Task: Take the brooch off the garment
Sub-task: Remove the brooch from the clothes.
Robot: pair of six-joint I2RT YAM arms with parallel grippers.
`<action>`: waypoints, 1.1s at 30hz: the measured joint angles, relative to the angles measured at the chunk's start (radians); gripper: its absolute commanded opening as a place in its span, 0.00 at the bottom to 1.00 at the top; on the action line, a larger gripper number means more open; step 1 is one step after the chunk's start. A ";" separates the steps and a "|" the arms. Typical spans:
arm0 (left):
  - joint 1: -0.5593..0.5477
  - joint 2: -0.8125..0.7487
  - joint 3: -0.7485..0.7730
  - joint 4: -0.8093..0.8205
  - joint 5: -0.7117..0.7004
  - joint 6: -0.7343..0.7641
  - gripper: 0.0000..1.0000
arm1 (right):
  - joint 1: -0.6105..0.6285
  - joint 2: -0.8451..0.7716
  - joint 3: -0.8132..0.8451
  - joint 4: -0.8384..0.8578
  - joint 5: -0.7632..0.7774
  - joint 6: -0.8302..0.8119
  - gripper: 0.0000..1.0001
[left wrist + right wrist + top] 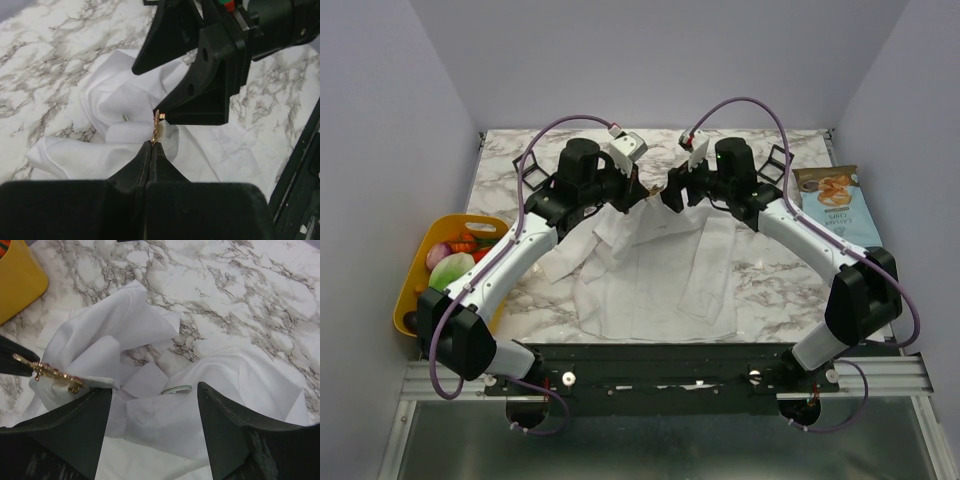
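At the far left, a yellow basket (404, 300) is seen standing on the tabletop (770, 270), with toy produce (450, 268) piled inside it. Moving in from there, the garment (640, 280) is spread across the middle of the marble. It is rumpled toward the back, and one fold is drawn up off the surface.

Now the left claw (151, 146). Its fingers are pressed fully together, tip against tip. The brooch (157, 125) is pinched right at those tips and stands up edge-on, so only a thin gold-coloured rim and clasp are shown. A flap of white fabric is seen hanging from it, so the pin is not yet free of the cloth. The lifted fold is held above the rest of the shirt.

Just to the right, the right claw (154, 390) is brought in close, directly facing the left one. Its fingers (75, 435) are spread wide and nothing is gripped between them. One finger is placed immediately under the brooch's dangling clasp. Whether it actually touches cannot be told from these angles.

Between those spread fingers, crumpled shirt is seen below. A small pale disc (176, 389) with a greenish rim is lying on the cloth; possibly a button, though it is too small to be sure.

At the far right of the tabletop, a blue snack bag (835, 205) is laid flat, well apart from the shirt.
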 measured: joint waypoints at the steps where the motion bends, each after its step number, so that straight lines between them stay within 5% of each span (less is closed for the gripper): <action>1: 0.002 0.000 -0.001 0.013 -0.014 -0.005 0.00 | 0.000 -0.002 -0.002 0.000 0.008 0.006 0.80; 33: 0.010 0.048 -0.049 0.115 -0.083 -0.100 0.00 | 0.046 -0.013 -0.022 0.008 0.133 0.025 0.79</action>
